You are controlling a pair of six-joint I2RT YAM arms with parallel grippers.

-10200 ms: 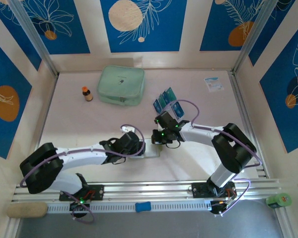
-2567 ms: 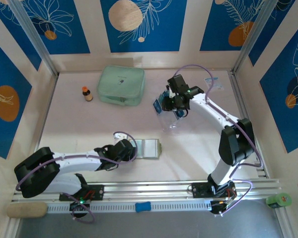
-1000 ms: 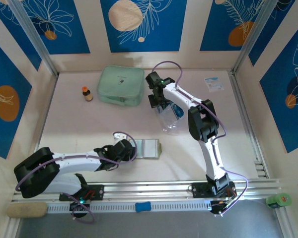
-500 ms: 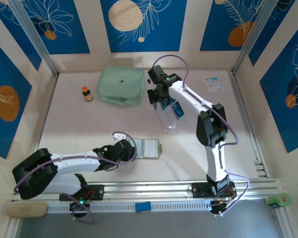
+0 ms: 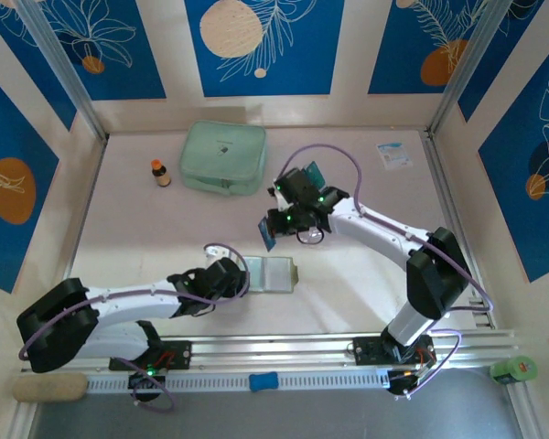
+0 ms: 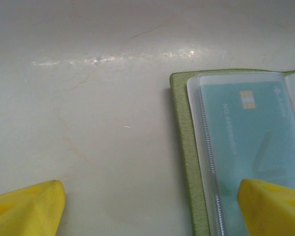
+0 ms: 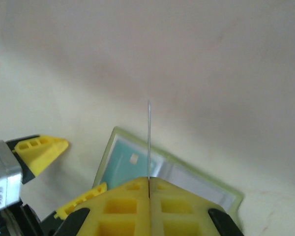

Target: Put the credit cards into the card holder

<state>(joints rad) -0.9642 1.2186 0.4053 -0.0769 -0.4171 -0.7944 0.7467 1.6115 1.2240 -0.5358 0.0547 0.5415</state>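
An olive-green card holder (image 5: 289, 273) lies open and flat at lower centre of the overhead view, clear sleeves facing up, with a teal card (image 6: 246, 128) tucked inside one. A blue card (image 5: 268, 234) is held on edge just above it. Another card (image 5: 313, 171) shows at upper centre.

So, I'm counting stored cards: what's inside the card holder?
One teal card with a gold chip lies in the top clear sleeve of the card holder. A fingertip of the left hand covers its corner; anything beneath is hidden.
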